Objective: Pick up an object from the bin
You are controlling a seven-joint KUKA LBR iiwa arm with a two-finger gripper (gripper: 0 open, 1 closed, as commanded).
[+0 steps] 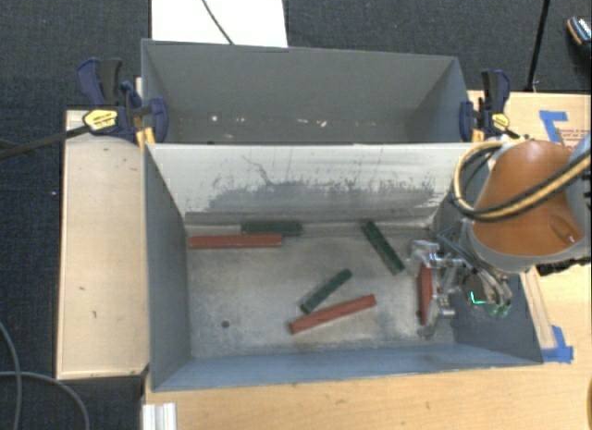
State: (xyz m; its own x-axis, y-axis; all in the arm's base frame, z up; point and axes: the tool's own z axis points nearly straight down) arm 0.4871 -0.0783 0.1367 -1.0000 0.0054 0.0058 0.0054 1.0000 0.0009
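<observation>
Red stick (424,297) at the right end of the grey bin (166,271) lies just beside the pincer (437,291), which hangs low over the floor there; whether that pincer is open, closed or gripping it I cannot tell. I judge this the grasping step: next comes a sure hold, then a straight lift clear of the right wall. Counted: three red, adding the back-left red stick (236,241) and mid-floor red stick (333,314); three green: back green stick (271,228), tilted green stick (381,245), middle green stick (326,289)

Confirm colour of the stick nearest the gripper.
Red: the stick lies beside the gripper, seen best in the camera view.
</observation>
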